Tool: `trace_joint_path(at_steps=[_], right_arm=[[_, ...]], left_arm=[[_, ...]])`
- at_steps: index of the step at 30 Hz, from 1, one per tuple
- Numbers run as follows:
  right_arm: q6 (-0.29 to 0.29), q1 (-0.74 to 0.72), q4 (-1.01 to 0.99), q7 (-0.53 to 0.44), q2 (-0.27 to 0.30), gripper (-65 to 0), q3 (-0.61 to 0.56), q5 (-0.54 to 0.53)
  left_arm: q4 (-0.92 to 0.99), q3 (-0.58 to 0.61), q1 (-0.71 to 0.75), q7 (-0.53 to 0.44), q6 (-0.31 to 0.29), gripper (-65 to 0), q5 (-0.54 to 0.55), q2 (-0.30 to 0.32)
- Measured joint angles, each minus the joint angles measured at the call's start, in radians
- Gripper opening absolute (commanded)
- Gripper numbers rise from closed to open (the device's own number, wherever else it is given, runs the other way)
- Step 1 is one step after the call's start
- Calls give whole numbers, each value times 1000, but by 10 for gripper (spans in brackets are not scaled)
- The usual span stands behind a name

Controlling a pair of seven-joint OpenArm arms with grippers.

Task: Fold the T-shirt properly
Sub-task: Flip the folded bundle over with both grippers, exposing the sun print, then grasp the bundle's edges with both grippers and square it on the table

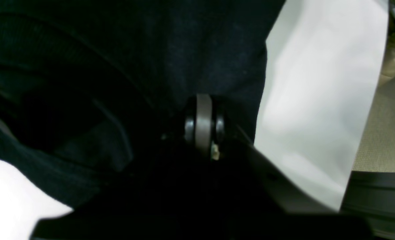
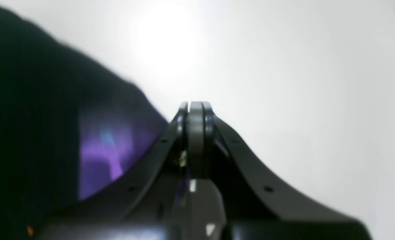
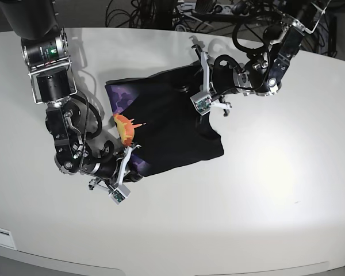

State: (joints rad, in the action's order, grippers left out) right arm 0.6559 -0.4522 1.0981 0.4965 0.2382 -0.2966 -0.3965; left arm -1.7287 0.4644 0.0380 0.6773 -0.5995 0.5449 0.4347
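Observation:
The black T-shirt lies bunched in the middle of the white table. Purple print and an orange patch show along its left side. My left gripper is at the shirt's far edge. In the left wrist view its jaws are shut, pressed into black cloth. My right gripper is at the shirt's near left corner. In the right wrist view its jaws are shut, with lifted black cloth and purple print close on their left.
Cables and equipment crowd the far edge of the table. The table's edge and beige floor show at the right of the left wrist view. Bare white table lies beyond the right gripper.

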Motion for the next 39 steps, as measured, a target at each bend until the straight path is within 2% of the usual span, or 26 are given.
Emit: trace_joint_path(at_steps=[3, 5, 9, 13, 14, 20, 22, 25, 27, 30, 31, 33, 36, 39], right_arm=[[36, 5, 2, 6, 0, -650, 0, -30], [37, 22, 14, 64, 11, -650, 1, -72], [36, 125, 127, 122, 96, -650, 18, -189], [21, 284, 325, 154, 158, -650, 79, -183], [11, 323, 377, 160, 163, -650, 101, -184], [-26, 546, 634, 193, 165, -650, 274, -188], [-34, 620, 697, 193, 166, -650, 325, -188], [-39, 718, 765, 194, 166, -650, 376, -212], [-35, 764, 800, 179, 159, -650, 397, -210], [-71, 764, 865, 130, 150, -650, 422, -205], [-80, 745, 888, 102, 143, -650, 425, -204], [-50, 690, 909, 85, 113, -650, 420, -214], [-42, 612, 869, 91, 72, -650, 357, -157], [-76, 512, 710, 64, 65, -650, 255, -79]], left_arm=[[-1, 1, -8, -4, -8, -650, -35, -1], [-3, 2, -13, -25, -18, -650, -85, 3], [-6, 9, -7, -137, -8, -650, -160, 53], [-6, 11, -29, -164, 11, -650, -207, 97], [-6, 12, -40, -165, 20, -650, -219, 106], [11, 11, -101, -146, 174, -650, -329, 134], [39, 9, -119, -165, 199, -650, -343, 134], [98, 8, -141, -245, 199, -650, -343, 132], [113, 7, -150, -251, 173, -650, -343, 128], [91, 6, -153, -200, 117, -650, -346, 128], [79, 6, -152, -181, 115, -650, -340, 130], [63, 6, -145, -156, 111, -650, -314, 134], [54, 5, -136, -154, 109, -650, -314, 136], [54, 6, -138, -154, 109, -650, -314, 136]])
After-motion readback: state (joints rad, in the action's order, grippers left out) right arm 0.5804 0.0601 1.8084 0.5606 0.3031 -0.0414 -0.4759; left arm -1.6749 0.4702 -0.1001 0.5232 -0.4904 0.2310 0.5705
